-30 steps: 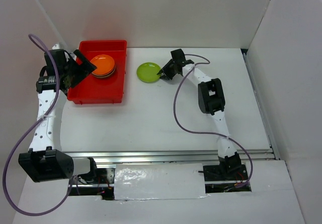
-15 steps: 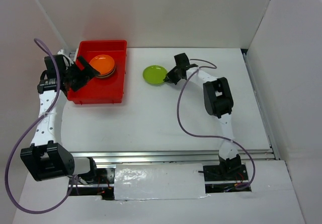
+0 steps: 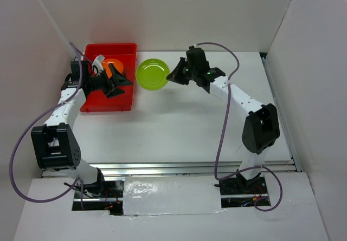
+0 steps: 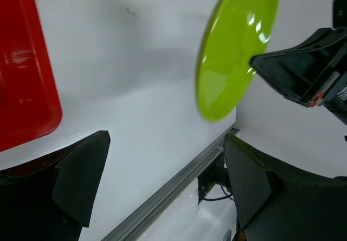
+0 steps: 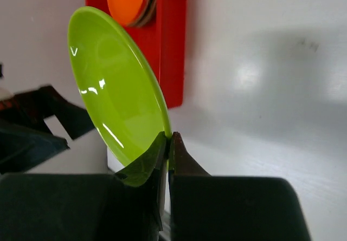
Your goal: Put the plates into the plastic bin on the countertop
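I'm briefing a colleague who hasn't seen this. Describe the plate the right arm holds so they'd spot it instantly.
Find the red plastic bin at the back left of the countertop. Right of it hangs the lime green plate, pinched at its rim by the right gripper. It alone is green and outside the bin, where the orange plate lies.

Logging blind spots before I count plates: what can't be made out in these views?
- Stack under the orange plate: in the top view the left fingers cover part of it, so the count is unreadable.
- Red bin: in the left wrist view it is cut off by the frame edge, and its contents are unseen.
- Bin interior: in the right wrist view the lime green plate and the top edge hide most of it.
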Motion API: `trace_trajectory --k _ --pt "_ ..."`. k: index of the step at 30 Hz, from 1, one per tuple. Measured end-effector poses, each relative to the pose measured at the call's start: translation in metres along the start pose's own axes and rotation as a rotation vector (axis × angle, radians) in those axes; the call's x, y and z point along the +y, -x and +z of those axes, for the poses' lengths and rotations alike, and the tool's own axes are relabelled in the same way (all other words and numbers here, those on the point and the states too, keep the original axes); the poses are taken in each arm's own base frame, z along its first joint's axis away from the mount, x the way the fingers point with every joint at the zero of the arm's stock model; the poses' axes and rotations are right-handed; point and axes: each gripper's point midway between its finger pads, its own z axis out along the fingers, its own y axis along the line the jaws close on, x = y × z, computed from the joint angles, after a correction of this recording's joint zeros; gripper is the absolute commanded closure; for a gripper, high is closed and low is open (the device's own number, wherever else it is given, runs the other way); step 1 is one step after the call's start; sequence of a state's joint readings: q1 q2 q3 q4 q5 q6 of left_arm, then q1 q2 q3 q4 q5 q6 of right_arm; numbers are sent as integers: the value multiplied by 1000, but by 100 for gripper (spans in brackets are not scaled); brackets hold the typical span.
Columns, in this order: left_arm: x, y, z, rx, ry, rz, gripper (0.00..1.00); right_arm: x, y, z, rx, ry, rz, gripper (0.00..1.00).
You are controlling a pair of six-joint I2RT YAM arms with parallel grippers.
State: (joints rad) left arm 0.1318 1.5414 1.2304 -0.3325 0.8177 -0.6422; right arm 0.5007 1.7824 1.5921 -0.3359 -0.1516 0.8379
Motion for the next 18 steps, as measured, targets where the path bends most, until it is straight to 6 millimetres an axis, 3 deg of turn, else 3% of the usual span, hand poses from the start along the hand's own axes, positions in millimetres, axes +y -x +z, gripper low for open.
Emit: trace_trajectory --k 5,9,12,15,16,17,18 --pt "-8 -6 4 25 -30 14 1 1 -46 3 136 45 -27 100" --pt "-6 -6 7 28 -32 14 7 1 -66 2 203 69 -27 100" --pt "-2 -7 12 37 -22 5 17 5 -71 -1 222 95 -28 100" --pt "-1 -10 15 46 -16 -7 40 13 -73 -4 231 128 -34 100" --pt "-1 -10 16 47 -14 -13 77 17 -74 -4 237 141 -36 91" --pt "-1 -11 16 48 -12 -18 94 20 -77 -5 244 150 -35 31" --pt "0 -11 17 46 -7 1 100 22 -79 -6 251 155 -32 1"
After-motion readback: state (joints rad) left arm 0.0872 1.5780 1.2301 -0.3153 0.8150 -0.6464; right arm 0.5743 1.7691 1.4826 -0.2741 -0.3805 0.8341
